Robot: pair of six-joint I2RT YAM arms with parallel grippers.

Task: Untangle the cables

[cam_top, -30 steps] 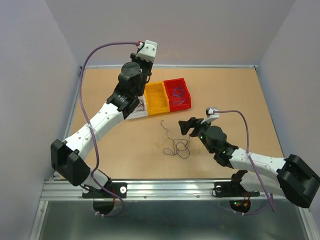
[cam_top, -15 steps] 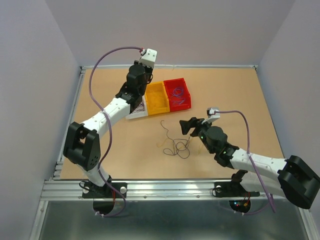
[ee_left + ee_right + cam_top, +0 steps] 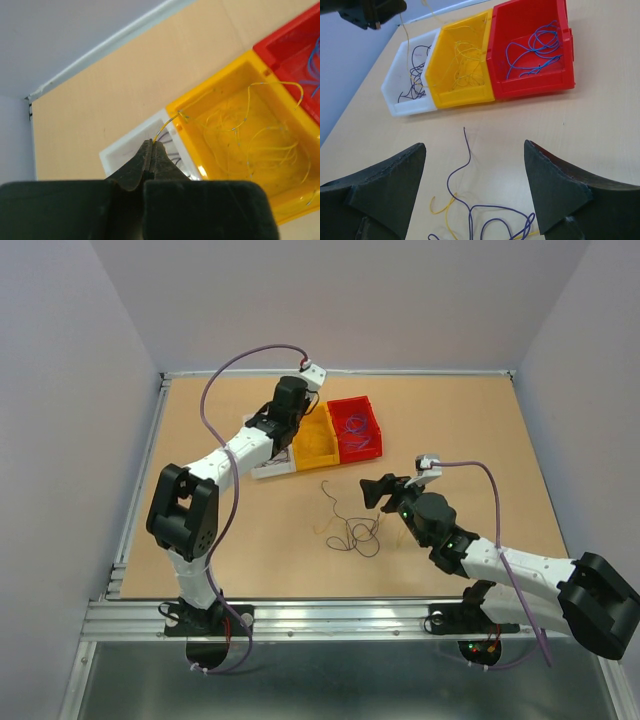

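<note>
The cables (image 3: 352,532) lie as a small loose tangle of purple, yellow and dark wires on the table's middle. In the right wrist view the cables (image 3: 470,210) sit just below and between the spread fingers. My right gripper (image 3: 372,490) hovers open right of the tangle, holding nothing. My left gripper (image 3: 151,143) is shut on a thin yellow wire (image 3: 167,122) that runs from its tips over the rim into the yellow bin (image 3: 195,150). The left gripper hangs above the edge between the white bin (image 3: 117,150) and the yellow one.
Three bins stand side by side behind the tangle: white bin (image 3: 270,464) with dark wires, yellow bin (image 3: 312,445) with yellow wires, red bin (image 3: 357,430) with blue wires. The left arm (image 3: 235,455) reaches across the table's left half.
The left arm has stretched forward and lowered its wrist toward the bins, still shut on the yellow wire. The right arm and the tangle have not moved.
</note>
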